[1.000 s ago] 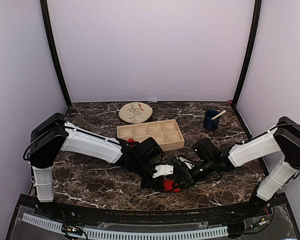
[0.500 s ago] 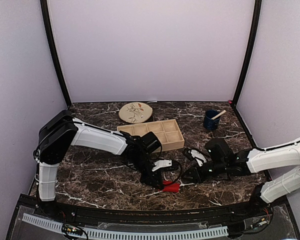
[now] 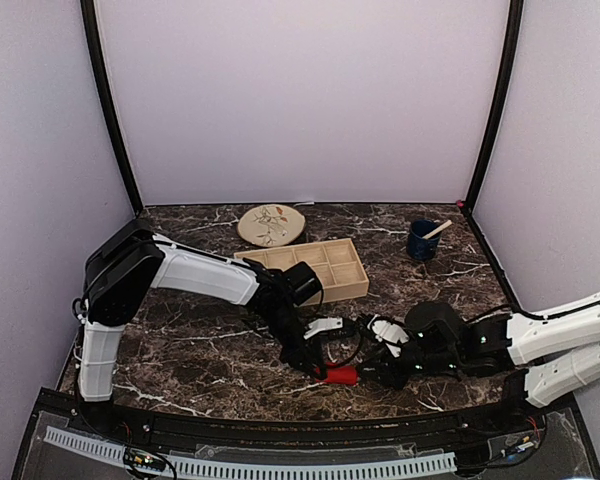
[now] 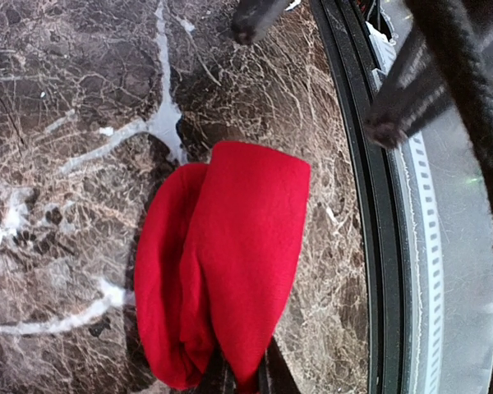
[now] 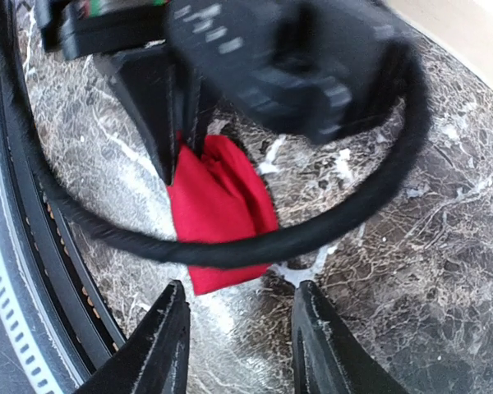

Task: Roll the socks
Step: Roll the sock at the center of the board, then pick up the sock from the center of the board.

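Two socks point(image 4: 222, 271), folded together, lie at the near edge of the counter point(image 3: 200, 350). My left fingers point(image 5: 158, 123) pinch one end; my right fingers point(image 5: 168, 345) stand wide apart, holding nothing. If left releases now, I fear the fold springs open.

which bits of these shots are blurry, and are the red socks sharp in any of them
Left wrist: socks and table are sharp with the weave visible, while the cable at right is a dark, soft blur. Right wrist: socks fairly sharp, the left arm close above them smeared out of focus. Top: evenly lit, no glare, socks only a small red patch.
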`<state>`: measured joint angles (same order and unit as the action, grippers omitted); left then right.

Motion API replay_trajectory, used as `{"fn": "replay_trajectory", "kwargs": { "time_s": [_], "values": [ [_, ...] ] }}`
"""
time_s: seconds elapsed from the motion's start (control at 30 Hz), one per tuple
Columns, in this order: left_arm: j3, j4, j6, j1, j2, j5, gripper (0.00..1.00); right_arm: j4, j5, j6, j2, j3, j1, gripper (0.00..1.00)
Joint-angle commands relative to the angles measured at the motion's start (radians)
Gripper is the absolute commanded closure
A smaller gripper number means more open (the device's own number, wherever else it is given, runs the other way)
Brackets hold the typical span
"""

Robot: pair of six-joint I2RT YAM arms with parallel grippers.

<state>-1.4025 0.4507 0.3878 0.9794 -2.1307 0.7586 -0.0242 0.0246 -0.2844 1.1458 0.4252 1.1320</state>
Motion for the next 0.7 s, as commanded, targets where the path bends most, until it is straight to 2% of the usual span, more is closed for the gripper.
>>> {"fn": "replay_trajectory", "kwargs": {
  "time_s": [0.0, 0.33, 0.67],
  "values": [
    [-0.013, 0.101, 0.000, -0.010, -0.038, 0.013, 1.00, -0.004, 0.110, 0.049, 0.006, 0.020, 0.062, 0.59],
    [-0.047, 0.140, 0.006, -0.019, -0.073, 0.035, 1.00, -0.011, 0.161, 0.100, 0.124, 0.082, 0.151, 0.55],
    [-0.049, 0.144, 0.009, -0.021, -0.076, 0.044, 1.00, -0.007, 0.189, 0.152, 0.233, 0.137, 0.165, 0.52]
  ]
}}
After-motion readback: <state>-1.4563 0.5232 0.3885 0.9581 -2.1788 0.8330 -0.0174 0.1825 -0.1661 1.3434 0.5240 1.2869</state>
